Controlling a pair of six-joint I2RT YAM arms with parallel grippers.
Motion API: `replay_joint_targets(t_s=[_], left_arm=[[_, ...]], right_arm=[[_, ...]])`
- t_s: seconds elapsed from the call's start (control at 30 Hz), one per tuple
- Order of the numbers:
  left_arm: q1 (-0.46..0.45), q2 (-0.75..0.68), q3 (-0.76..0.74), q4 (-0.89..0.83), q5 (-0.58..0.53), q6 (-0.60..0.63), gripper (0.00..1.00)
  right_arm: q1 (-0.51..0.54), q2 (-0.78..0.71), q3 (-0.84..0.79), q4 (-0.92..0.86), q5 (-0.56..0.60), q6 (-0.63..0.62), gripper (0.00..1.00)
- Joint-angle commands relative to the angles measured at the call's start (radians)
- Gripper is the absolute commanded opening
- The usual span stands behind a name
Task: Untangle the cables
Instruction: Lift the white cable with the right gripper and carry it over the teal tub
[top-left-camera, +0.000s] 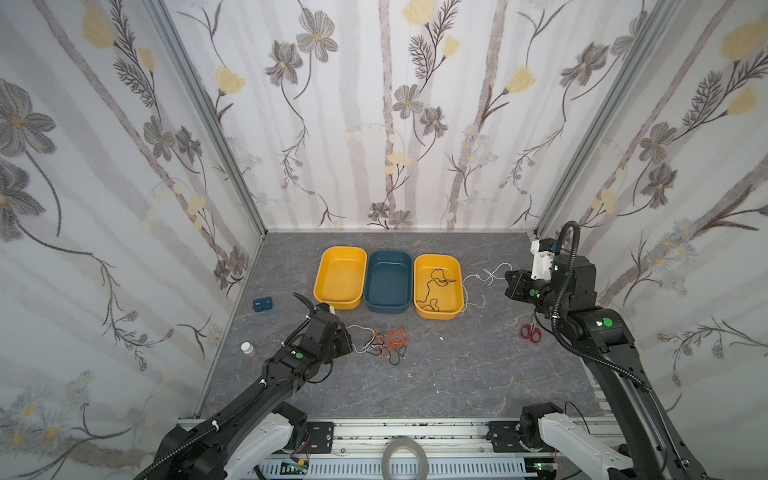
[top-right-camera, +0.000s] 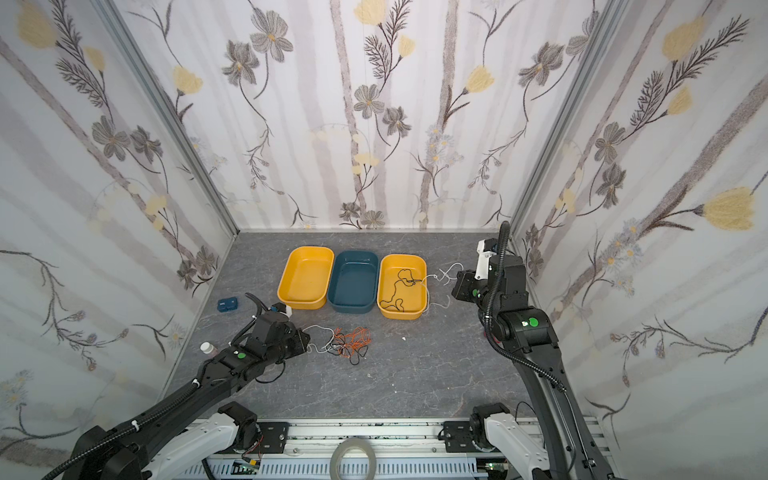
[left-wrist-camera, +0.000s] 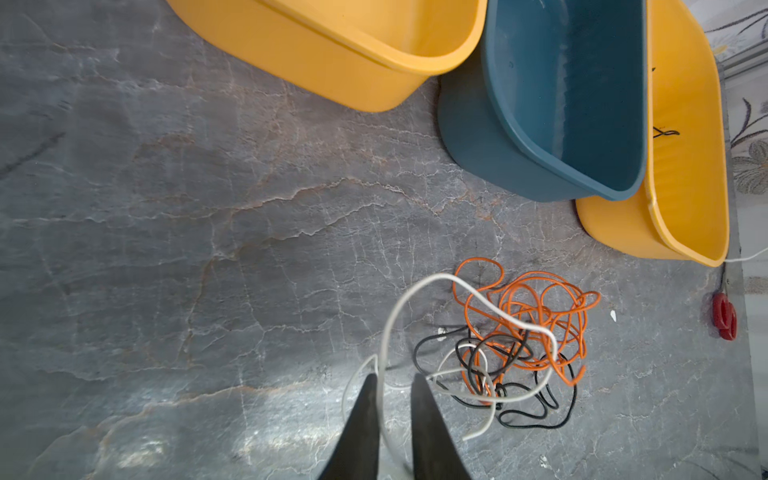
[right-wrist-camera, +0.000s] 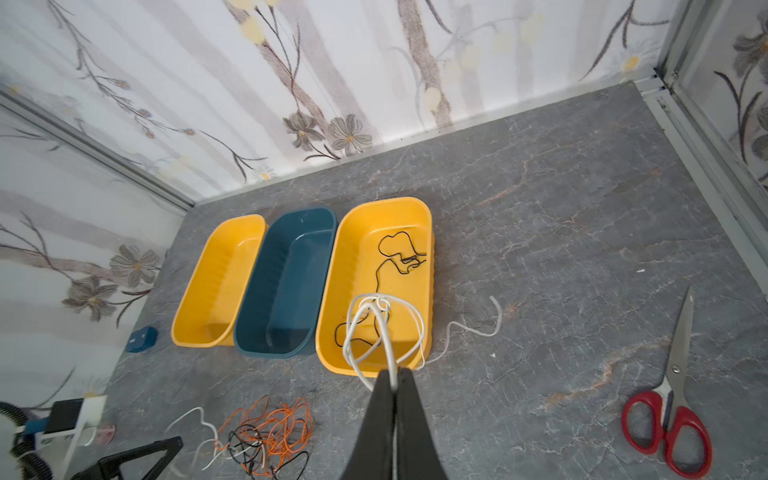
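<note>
A tangle of orange, black and white cables (top-left-camera: 388, 343) (top-right-camera: 351, 343) lies on the grey table in front of the trays. My left gripper (left-wrist-camera: 395, 376) (top-left-camera: 349, 340) sits at its left edge. Its jaws stand a little apart, and a white cable (left-wrist-camera: 415, 286) from the tangle runs loosely between them. At the right, my right gripper (right-wrist-camera: 394, 371) (top-left-camera: 508, 284) is shut on another white cable (right-wrist-camera: 384, 328) (top-left-camera: 482, 276). That cable loops over the rim of the right yellow tray (top-left-camera: 436, 313). A black cable (top-left-camera: 436, 286) (right-wrist-camera: 399, 249) lies inside that tray.
A left yellow tray (top-left-camera: 318, 286) and a blue tray (top-left-camera: 386, 307) stand side by side beside the right one. Red-handled scissors (top-left-camera: 531, 332) (right-wrist-camera: 669, 415) lie at the right. A small blue box (top-left-camera: 262, 304) and a bottle (top-left-camera: 248, 349) sit by the left wall. A tape roll (top-left-camera: 405, 457) rests on the front rail.
</note>
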Motion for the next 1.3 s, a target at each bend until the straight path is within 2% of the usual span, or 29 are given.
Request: replay_joint_targets(t_s=[0.0, 0.17, 0.4, 0.7, 0.87, 1.27], left_arm=[[0.002, 0.028, 0.007, 0.065, 0.045, 0.009, 0.25], [0.001, 0.081, 0.007, 0.106, 0.075, 0.006, 0.36], [0.001, 0.122, 0.004, 0.139, 0.099, 0.007, 0.46], [0.001, 0.076, 0.000, 0.133, 0.123, 0.041, 0.59], [0.001, 0.102, -0.011, 0.155, 0.141, 0.032, 0.60], [0.001, 0.123, -0.058, 0.243, 0.170, -0.001, 0.62]], right_arm=[[0.010, -0.001, 0.045, 0.033, -0.063, 0.006, 0.00], [0.044, 0.024, 0.121, 0.067, -0.101, 0.015, 0.00], [0.163, 0.142, 0.208, 0.141, -0.135, 0.034, 0.00], [0.271, 0.291, 0.288, 0.220, -0.151, 0.050, 0.00], [0.312, 0.365, 0.352, 0.245, -0.148, 0.046, 0.00], [0.318, 0.511, 0.543, 0.265, -0.182, 0.053, 0.00]])
